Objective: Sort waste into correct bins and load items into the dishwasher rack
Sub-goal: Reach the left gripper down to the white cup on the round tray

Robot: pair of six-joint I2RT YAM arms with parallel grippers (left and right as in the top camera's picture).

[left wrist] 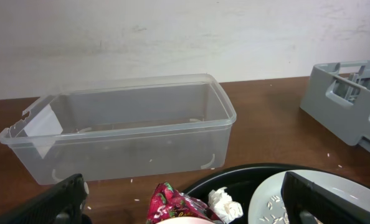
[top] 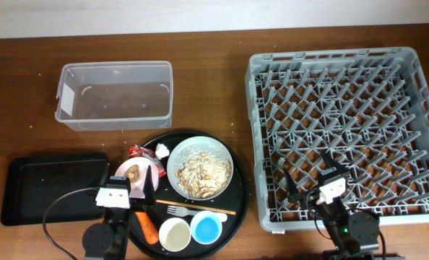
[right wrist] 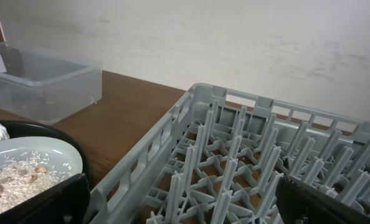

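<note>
Left gripper (left wrist: 185,194) stood wide, nothing between its fingers, low over the near-left part of the round black tray (top: 235,217) and facing the clear plastic tub (top: 115,66). Right gripper (right wrist: 182,185) was also wide and holding nothing, over the near edge of the grey dishwasher rack (top: 330,56).

Tub lay far left. Shallow black rectangular tray (top: 52,189) lay near left, just beside the round tray.

On the round tray:
- white bowl (top: 172,170) with rice-like leftovers (top: 201,173)
- small pale plate (top: 144,173) bearing a brown food lump (top: 133,172)
- red crinkled wrapper (top: 138,151) and white tissue (top: 162,150) at the far rim
- carrot (top: 146,226), white cup (top: 175,234) and light blue cup (top: 208,228) along the near side
- white fork (top: 177,210) and chopsticks (top: 200,208) between bowl and cups
</note>
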